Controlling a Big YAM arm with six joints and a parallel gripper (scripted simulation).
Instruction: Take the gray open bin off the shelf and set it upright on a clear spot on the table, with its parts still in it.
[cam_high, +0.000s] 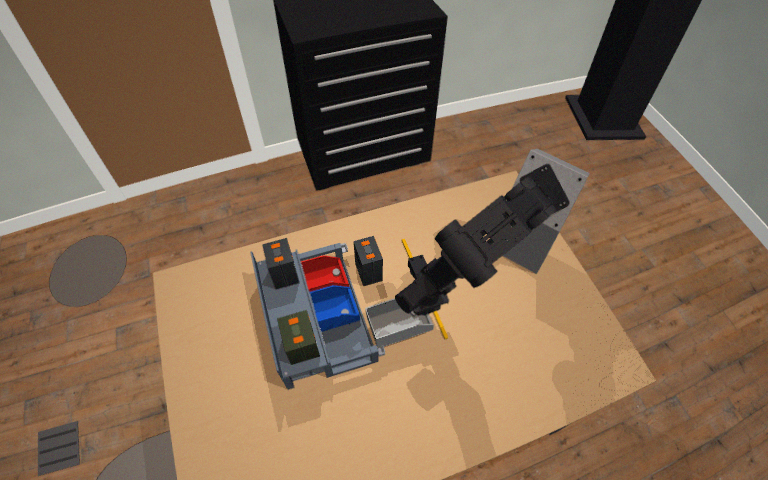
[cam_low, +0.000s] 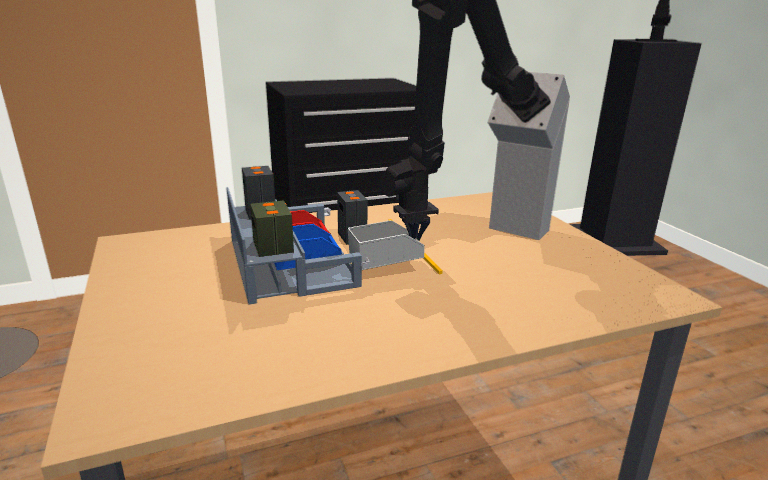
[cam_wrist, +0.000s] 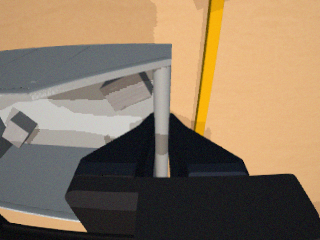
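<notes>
The gray open bin (cam_high: 404, 335) (cam_low: 390, 253) (cam_wrist: 90, 62) is off the shelf (cam_high: 286, 300) (cam_low: 356, 274), upright and just in front of its right end, low over the table (cam_high: 215, 407) (cam_low: 283, 350). Whether its underside touches the table is not clear. My gripper (cam_low: 419, 233) (cam_wrist: 161, 120) is shut on the bin's thin end wall, with one finger inside and one outside. In the top view the arm hides the fingers. Inside the bin, a blocky part (cam_wrist: 127, 91) lies near the gripped wall and another part (cam_wrist: 19, 129) lies farther in.
A yellow strip (cam_high: 440, 325) (cam_low: 433, 263) (cam_wrist: 209, 65) lies beyond the gripped end. A dark box (cam_high: 370, 272) (cam_low: 352, 217) stands behind the bin. The shelf holds a red bin (cam_high: 323, 275), a blue bin (cam_high: 334, 305), a dark box (cam_high: 284, 274) and a green box (cam_high: 301, 345).
</notes>
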